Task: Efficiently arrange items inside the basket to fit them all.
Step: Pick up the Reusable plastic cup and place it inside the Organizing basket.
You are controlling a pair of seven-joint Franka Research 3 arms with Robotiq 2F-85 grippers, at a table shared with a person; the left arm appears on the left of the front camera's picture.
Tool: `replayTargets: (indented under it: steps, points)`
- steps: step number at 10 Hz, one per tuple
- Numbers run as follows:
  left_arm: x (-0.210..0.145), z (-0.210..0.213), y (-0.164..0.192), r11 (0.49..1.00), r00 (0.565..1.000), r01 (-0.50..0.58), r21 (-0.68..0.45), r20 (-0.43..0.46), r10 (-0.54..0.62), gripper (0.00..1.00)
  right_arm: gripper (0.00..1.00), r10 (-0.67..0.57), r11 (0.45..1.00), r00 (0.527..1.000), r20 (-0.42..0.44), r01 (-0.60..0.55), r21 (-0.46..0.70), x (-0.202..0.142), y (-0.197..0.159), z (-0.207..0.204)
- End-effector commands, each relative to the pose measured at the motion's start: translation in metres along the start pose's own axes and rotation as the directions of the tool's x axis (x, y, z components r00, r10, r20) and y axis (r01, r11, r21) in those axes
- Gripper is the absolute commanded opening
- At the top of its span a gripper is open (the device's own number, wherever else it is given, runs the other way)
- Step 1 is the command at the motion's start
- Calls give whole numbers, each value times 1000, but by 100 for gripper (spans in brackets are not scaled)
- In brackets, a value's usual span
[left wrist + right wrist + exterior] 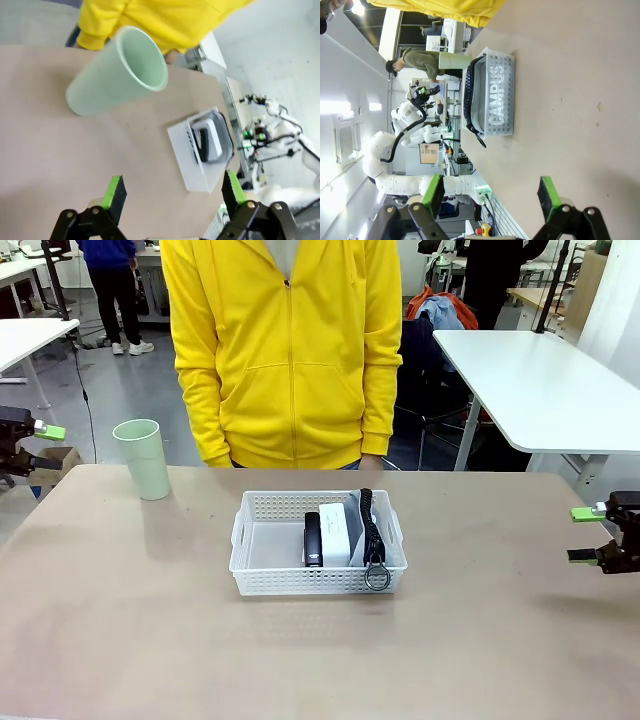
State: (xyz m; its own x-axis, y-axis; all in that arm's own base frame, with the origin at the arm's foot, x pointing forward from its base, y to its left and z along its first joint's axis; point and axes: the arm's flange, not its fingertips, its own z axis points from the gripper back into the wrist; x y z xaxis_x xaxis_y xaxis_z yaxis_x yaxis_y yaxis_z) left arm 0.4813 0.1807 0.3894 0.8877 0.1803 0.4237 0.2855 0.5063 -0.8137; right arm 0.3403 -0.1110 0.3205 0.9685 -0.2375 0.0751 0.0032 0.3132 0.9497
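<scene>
Basket sat at the middle of the surface in front of you, and three items were already packed into its right half: the black stapler, the white boxy device just right of it, and the grey pouch standing on edge against the right wall, ring at the near end. Its left half showed bare floor. Your green cup stood upright on the surface, well apart at the far left, near the left end effector, whose fingers were spread and empty. Your right end effector hung at the right edge, likewise spread wide, gripping nothing. A person in a yellow hoodie stood behind the far edge.
</scene>
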Motion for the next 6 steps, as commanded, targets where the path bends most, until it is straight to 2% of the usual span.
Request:
replayTargets:
  steps: [1, 2, 3, 6]
  points:
    - [17, -6, 0, 999, 998, -42, 31, 52, 40, 100, 100, 0, 1000, 1000, 13, 0, 14, 1, 4, 0]
    - [19, -9, -3, 998, 996, -60, 21, 62, 59, 100, 100, 0, 1000, 1000, 13, 0, 14, 1, 4, 0]
    - [9, -1, 9, 1000, 999, -22, 17, 25, 21, 100, 100, 0, 1000, 1000, 13, 0, 14, 1, 4, 0]
    - [14, -3, 10, 999, 999, -41, 26, 37, 40, 100, 100, 0, 1000, 1000, 13, 0, 14, 1, 4, 0]
